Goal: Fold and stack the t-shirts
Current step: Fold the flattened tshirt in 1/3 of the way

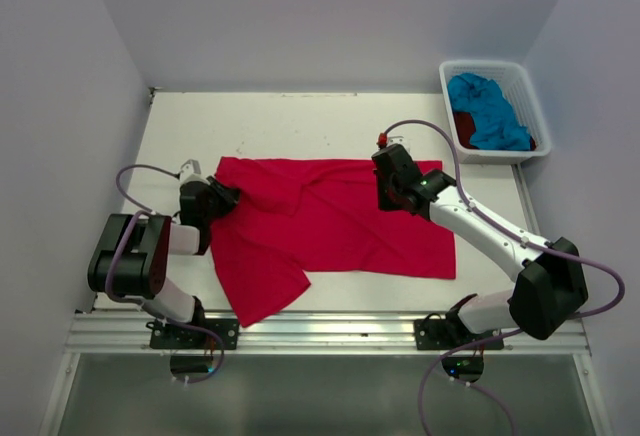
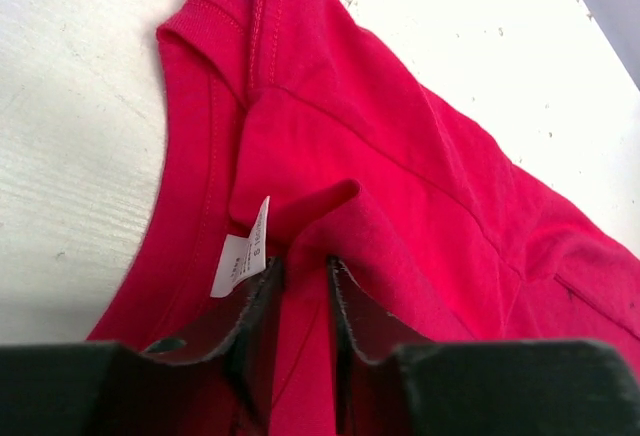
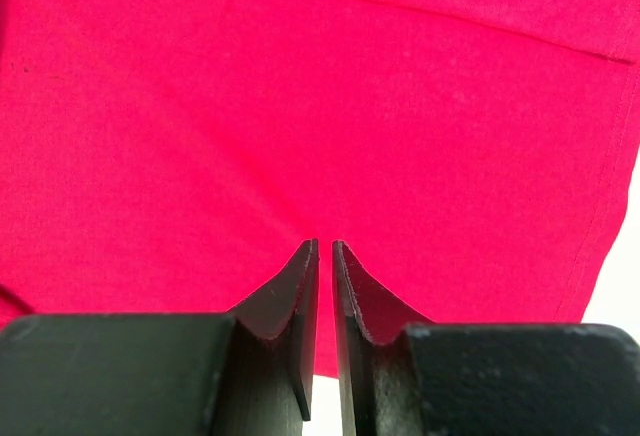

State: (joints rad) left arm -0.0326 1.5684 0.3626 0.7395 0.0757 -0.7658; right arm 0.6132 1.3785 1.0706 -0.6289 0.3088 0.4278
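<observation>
Lying spread across the bench [image 1: 300, 121], the red-pink t-shirt [image 1: 330, 231] is gripped at one edge, likely so the left arm can lift and fold it. The left jaws, at its nine o'clock, pinch a cloth ridge beside the collar label [image 2: 240, 256]. The right jaws, at its two o'clock, are almost pressed together above the cloth. The turquoise t-shirt [image 1: 490, 111] and dark red t-shirt [image 1: 463, 128] sit in the basket [image 1: 530, 86] at one o'clock.

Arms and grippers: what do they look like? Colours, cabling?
Both alike. The left arm and right arm have black joint housings, white links and a looping lilac cable. The left gripper and right gripper are black, with dark tapering wedge fingers.
</observation>
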